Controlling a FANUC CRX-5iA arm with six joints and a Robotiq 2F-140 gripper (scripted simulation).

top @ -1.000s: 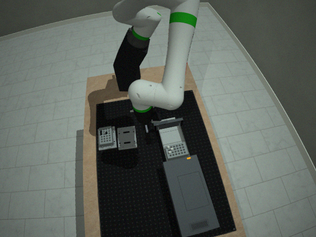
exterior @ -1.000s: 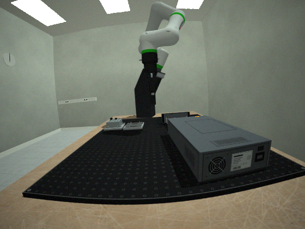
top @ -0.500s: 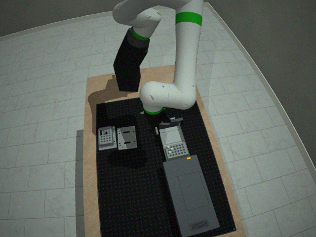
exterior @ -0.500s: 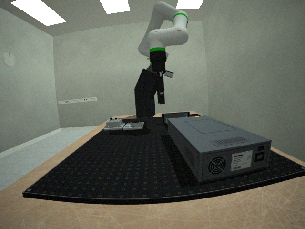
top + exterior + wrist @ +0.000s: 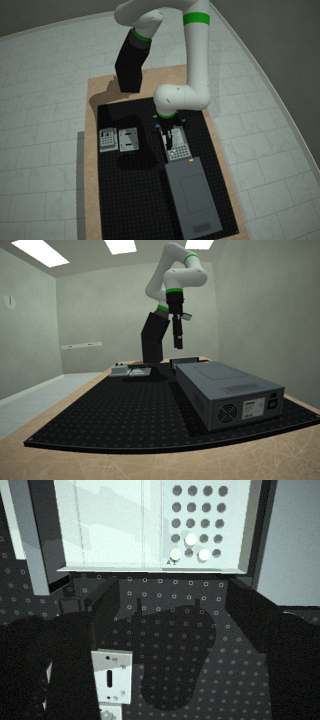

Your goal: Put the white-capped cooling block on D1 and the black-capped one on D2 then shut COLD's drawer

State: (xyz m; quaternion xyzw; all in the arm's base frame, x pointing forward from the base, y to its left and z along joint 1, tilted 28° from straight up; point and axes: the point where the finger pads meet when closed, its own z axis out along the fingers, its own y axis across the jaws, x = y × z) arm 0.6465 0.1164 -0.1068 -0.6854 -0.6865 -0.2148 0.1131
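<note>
Black gripper [image 5: 169,141] [image 5: 178,347] [image 5: 173,592]: fingers part-way open, well apart, with nothing between them; they point down from above the deck.
White-capped block [image 5: 179,151] [image 5: 199,499]: in the open drawer, below the hand and off toward the cooler; the wrist view has it past the fingertips, right of the middle.
Its long axis: across the drawer, square to the drawer's travel. The fingers are spread along that travel, so by my reading they would close over the block's short width. The hand needs to shift toward the cooler, then go down.
White-capped tubes [image 5: 172,153] [image 5: 190,539]: three, clustered at the end marked A1, the end on the deck slots' side. A finger brushing a cap could unseat one.
Drawer [image 5: 178,136] [image 5: 125,571]: out, its other half bare, its front panel [image 5: 184,360] standing away from the cooler.
COLD [image 5: 193,191] [image 5: 227,374] [image 5: 295,540]: lamp [image 5: 191,160] [image 5: 206,361] lit orange.
D1 [image 5: 128,139] [image 5: 140,371] [image 5: 120,677]: bare plate, waiting for the white-capped block.
D2 [image 5: 116,148] [image 5: 117,375]: carries the black-capped block [image 5: 106,139] [image 5: 120,368], long axis running roughly with the plate's; whether it sits fully within the locators I cannot tell.
Left to do: lift, carry level to D1, then shut the drawer.
</note>
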